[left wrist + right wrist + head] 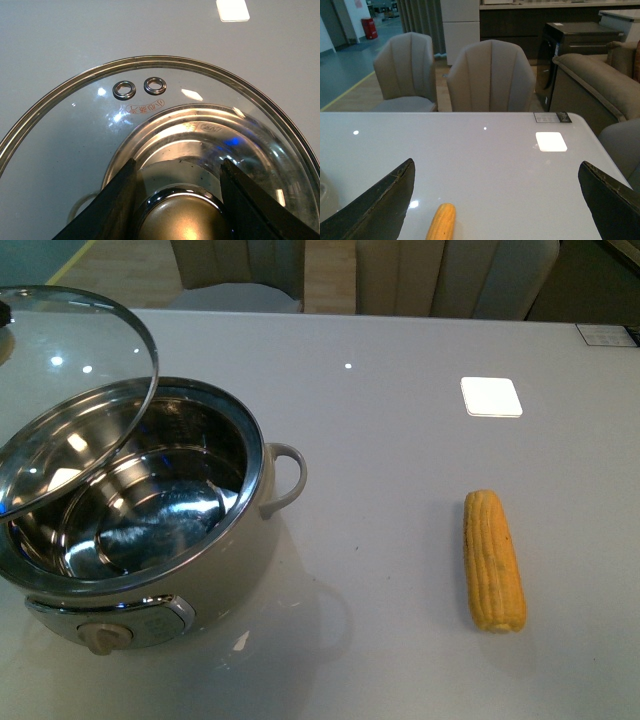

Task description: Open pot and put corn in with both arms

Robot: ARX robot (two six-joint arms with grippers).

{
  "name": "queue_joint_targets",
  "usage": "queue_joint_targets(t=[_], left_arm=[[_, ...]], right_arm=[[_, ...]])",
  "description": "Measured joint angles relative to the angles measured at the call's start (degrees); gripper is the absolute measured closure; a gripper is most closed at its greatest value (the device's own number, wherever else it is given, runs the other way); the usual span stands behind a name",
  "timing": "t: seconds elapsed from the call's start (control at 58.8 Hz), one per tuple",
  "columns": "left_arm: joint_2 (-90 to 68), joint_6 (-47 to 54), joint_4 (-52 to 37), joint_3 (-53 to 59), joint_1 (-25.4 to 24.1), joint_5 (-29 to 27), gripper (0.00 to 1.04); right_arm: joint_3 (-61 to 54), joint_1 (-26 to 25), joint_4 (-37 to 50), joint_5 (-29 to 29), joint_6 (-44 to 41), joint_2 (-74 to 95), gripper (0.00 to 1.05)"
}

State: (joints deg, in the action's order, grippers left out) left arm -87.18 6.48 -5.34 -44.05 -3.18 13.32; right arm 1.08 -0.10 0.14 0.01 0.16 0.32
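**Lid up, corn not yet taken**

Front view: the pot [255,540] stands at the left of the table [400,460], its steel inside bare. The lid [85,370] hangs tilted over the pot's left side; I cannot tell whether its low edge touches the rim. The corn [493,560] lies flat on the table to the right, well apart from the pot.

Left wrist view: my left claw [178,167] is closed on the lid's knob [182,220], one finger on each side, and carries the lid.

Right wrist view: my right claw [496,165] is spread wide and holds nothing. The corn lies ahead of it, untouched.

Progress, as I judge it: the opening is done — roughly the first half of the task. Once the left claw has set the lid down aside, what is left falls to the right claw — come down over the corn, grip it, carry it across and release it inside the pot.
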Motion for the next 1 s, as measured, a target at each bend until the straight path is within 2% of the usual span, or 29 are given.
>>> queue_joint_targets(t=[0.119, 0.255, 0.476, 0.799, 1.003], left_arm=[[1.1, 1.2, 0.1, 1.0, -3.9, 1.9, 0.61], [1.5, 4.0, 0.1, 2.1, -12.5, 4.1, 0.61], [0.3, 8.0, -0.5, 2.4, -23.2, 7.5, 0.61], [-6.8, 11.5, -2.3, 1.1, -32.3, 10.9, 0.61], [-13.2, 12.4, -4.1, -3.7, -38.4, 13.4, 0.61]], right_arm=[[0.0, 0.0, 0.0, 0.0, 0.0, 0.0, 0.09], [0.0, 0.0, 0.0, 0.0, 0.0, 0.0, 0.09], [0.0, 0.0, 0.0, 0.0, 0.0, 0.0, 0.09], [0.0, 0.0, 0.0, 0.0, 0.0, 0.0, 0.09], [0.0, 0.0, 0.0, 0.0, 0.0, 0.0, 0.09]])
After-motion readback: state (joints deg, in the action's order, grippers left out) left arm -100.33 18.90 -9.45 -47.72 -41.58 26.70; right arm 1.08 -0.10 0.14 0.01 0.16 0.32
